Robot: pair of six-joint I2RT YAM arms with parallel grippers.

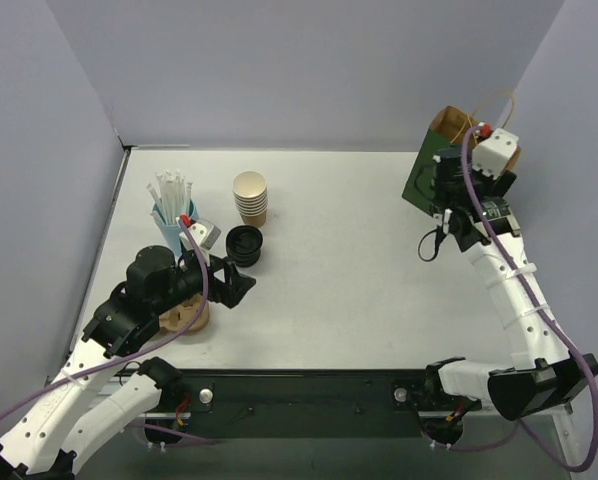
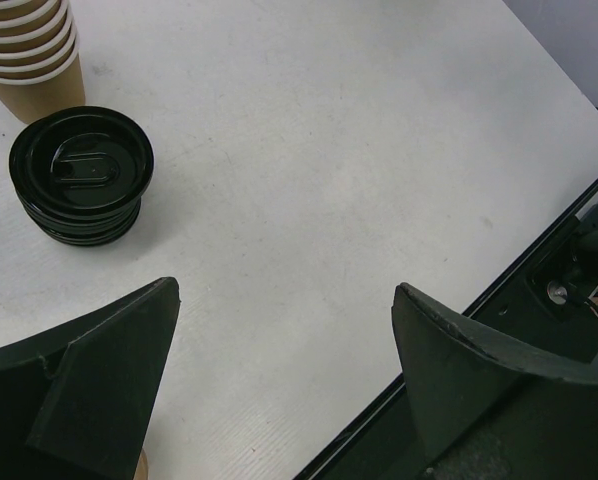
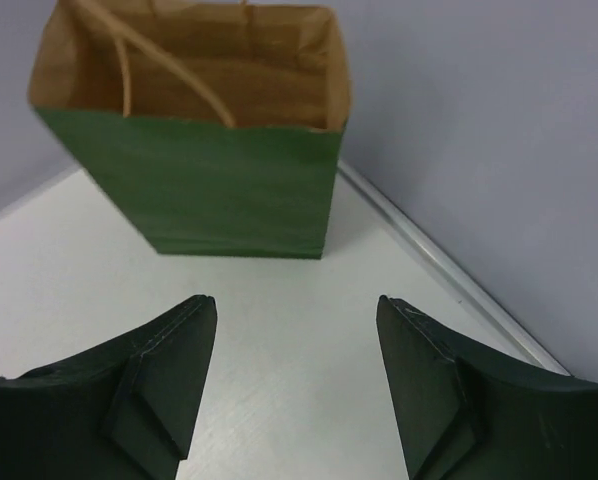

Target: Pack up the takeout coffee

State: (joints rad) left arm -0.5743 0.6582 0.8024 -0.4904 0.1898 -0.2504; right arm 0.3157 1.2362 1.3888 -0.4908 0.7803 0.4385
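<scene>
The takeout coffee, a lidded cup, does not show in any view. My left gripper [image 1: 239, 284] [image 2: 286, 290] hangs open over bare table, nothing between its fingers. A stack of loose black lids [image 1: 245, 245] [image 2: 81, 175] lies just beyond it to the left. A tan cup [image 1: 184, 316] carrier lies under my left arm, largely hidden. My right gripper [image 1: 447, 182] [image 3: 296, 302] is open and empty at the far right. It faces the green paper bag [image 1: 426, 172] [image 3: 194, 180], which stands upright with its mouth open. Only the bag's handle shows inside.
A stack of lidless tan cups [image 1: 250, 197] [image 2: 29, 50] stands behind the lids. A blue holder of white straws [image 1: 172, 215] is at the left. Grey walls close the back and both sides, and the black front rail [image 1: 309, 395] runs between the arm bases.
</scene>
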